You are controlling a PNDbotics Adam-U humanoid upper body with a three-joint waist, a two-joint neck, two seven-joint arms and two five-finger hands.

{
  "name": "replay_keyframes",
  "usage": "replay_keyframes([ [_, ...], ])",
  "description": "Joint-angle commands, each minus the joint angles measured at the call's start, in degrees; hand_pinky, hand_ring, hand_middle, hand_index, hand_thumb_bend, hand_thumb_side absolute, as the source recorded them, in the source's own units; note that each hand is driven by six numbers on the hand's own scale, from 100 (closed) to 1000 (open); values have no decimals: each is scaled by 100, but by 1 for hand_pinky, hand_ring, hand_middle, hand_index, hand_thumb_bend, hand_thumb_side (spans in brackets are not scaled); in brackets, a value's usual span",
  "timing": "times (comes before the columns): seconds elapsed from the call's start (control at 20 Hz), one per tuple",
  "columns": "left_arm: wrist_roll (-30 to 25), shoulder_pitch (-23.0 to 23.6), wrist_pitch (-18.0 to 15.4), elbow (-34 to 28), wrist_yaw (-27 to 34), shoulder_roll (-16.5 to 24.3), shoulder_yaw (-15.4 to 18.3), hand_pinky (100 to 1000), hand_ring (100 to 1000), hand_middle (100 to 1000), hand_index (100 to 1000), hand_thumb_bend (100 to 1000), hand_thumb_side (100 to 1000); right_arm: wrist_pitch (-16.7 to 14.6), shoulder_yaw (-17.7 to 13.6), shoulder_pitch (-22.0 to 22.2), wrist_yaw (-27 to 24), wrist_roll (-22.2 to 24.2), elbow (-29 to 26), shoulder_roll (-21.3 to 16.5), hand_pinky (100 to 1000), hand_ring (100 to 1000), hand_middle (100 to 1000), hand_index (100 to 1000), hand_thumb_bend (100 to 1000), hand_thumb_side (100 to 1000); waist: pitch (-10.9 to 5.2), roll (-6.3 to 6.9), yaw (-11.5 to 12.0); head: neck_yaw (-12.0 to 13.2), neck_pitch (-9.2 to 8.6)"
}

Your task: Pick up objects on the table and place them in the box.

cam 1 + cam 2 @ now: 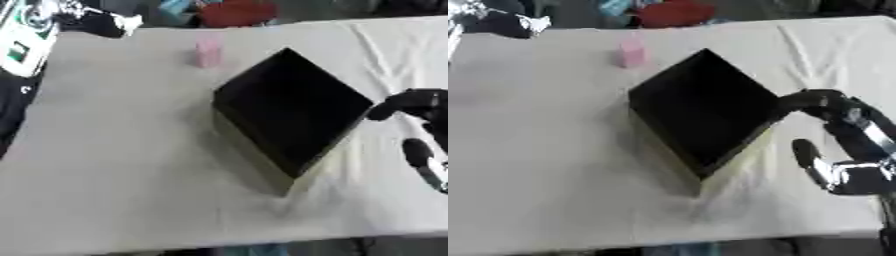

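Scene: a white-clothed surface [114, 165] fills most of the frame, seen from above and lying slightly askew.
Box: a dark, open box [293, 107] sits right of centre, turned corner-on like a diamond; its interior looks black, and nothing can be made out inside it.
Pink object: a small pink block [631, 53] stands upright in the upper middle of the frame, up and to the left of the box and apart from it.
Right hand: the black-and-silver right hand [837, 172] enters from the right edge, just beside the box's right corner; one dark finger [798, 101] reaches toward the box rim at that corner, another points down lower right. The fingers look spread and hold nothing; whether the upper finger touches the box cannot be told.
Left hand: shows at the upper left corner.
Background: a red shape [236, 12] lies beyond the far edge at top centre.
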Motion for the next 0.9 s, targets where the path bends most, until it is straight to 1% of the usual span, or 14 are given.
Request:
replay_keyframes([
  [0.05, 101, -264, 42, 234, -268, -65, 148, 718, 732, 730, 854, 100, 245, -337, 3, -70, -69, 357, -46, -163, 747, 706, 639, 853, 100, 394, -105, 8, -25, 35, 30],
  [0.5, 511, -679, 259, 1135, -1188, -510, 490, 692, 704, 703, 848, 100, 244, -323, 68, -140, -141, 444, -41, -172, 748, 706, 639, 853, 100, 394, -94, 58, -232, 185, 30],
  [0.7, 810, -797, 419, 1510, -1668, -596, 667, 675, 673, 674, 842, 100, 245, -315, 114, -212, -183, 495, -48, -181, 748, 705, 638, 853, 100, 394, -65, 96, -353, 271, 21],
  [0.9, 1072, -927, 579, 1868, -2163, -621, 827, 681, 673, 687, 846, 100, 248, -301, 163, -293, -235, 558, -51, -183, 748, 704, 637, 852, 100, 394, -25, 132, -501, 355, 9],
])
